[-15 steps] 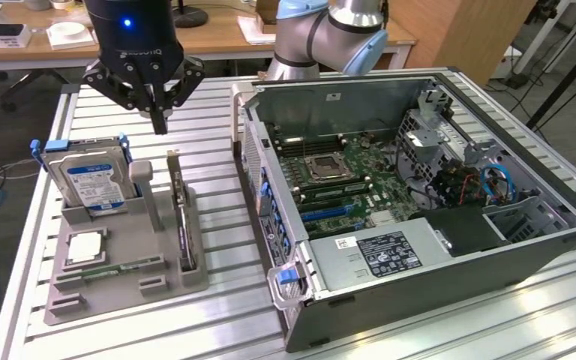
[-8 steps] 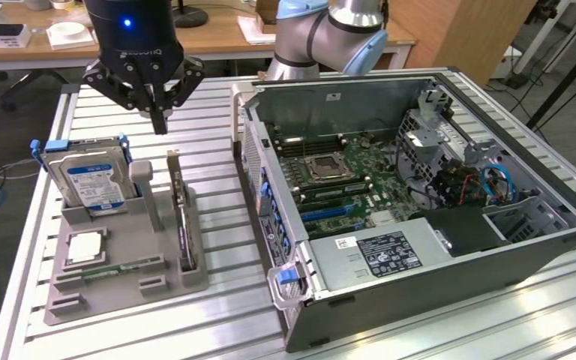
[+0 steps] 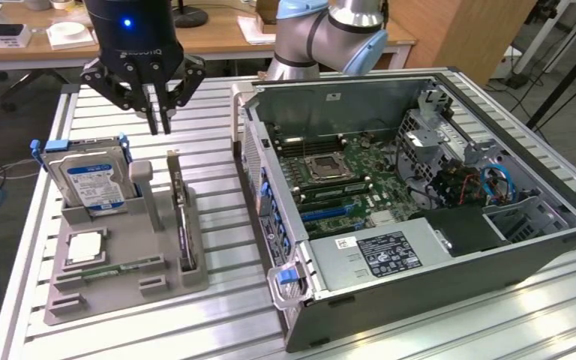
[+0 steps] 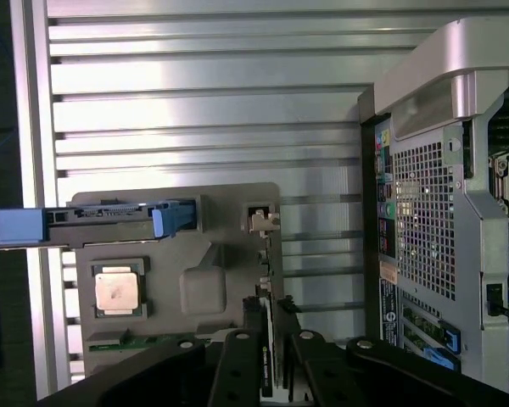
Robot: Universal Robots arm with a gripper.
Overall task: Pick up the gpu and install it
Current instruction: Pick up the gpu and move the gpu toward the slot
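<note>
Gripper [image 3: 159,127] hangs over the gpu [image 3: 180,217], fingers parted narrowly, holding nothing. The gpu stands on edge in the grey holder [image 3: 158,281], beside the hard drive [image 3: 93,184], apart from the open computer case [image 3: 418,247]. Best to straddle its thin top edge squarely, clear of the end bracket.

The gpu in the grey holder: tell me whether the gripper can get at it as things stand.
Probably yes. The gripper hangs above the gpu, which stands on edge in the holder; nothing lies between them, and the hard drive stands apart on the exterior view's left.
</note>
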